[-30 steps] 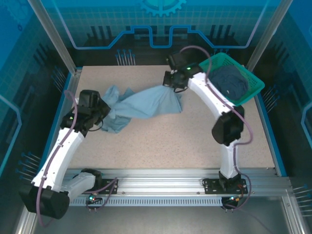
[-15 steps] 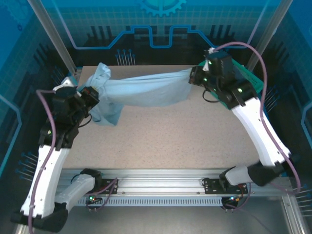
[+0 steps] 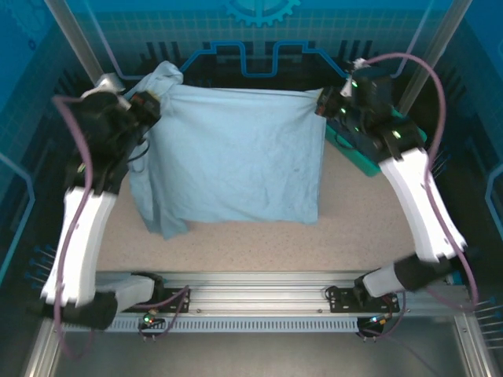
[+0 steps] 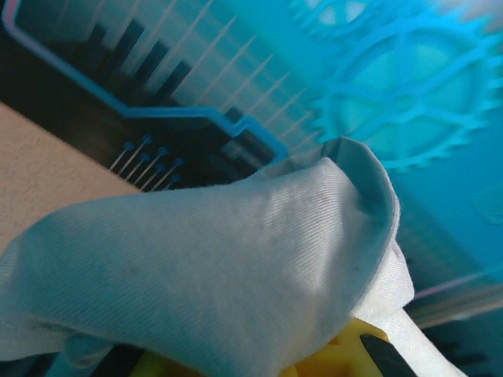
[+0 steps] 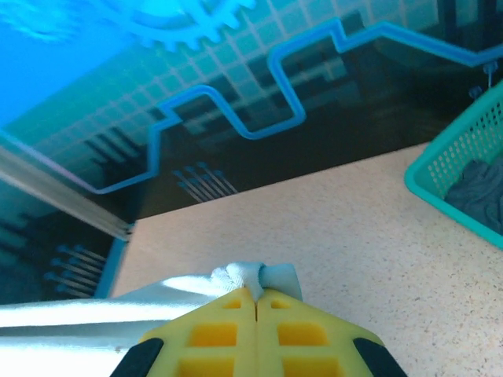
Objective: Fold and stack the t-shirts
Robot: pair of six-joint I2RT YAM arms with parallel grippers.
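Pale t-shirt (image 3: 236,157) spread | left jaws, right jaws clamp top corners | left cloth-covered | basket (image 5: 456,153) cropped

Even, blue-tinted light; motion blur smears the left arm (image 3: 78,228) overhead, and wrist backdrops look soft

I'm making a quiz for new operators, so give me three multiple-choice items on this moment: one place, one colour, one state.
1. Where is the dark t-shirt? A in the teal basket; B on the floor; C over an arm.
2. What colour is the held t-shirt? A white; B pale blue; C red.
3. The right gripper is: A wide open; B shut on the held t-shirt; C shut on nothing.
Answers: 1 A, mesh walls surround it; 2 B, the spread cloth is pale blue; 3 B, its closed jaws pinch the cloth.
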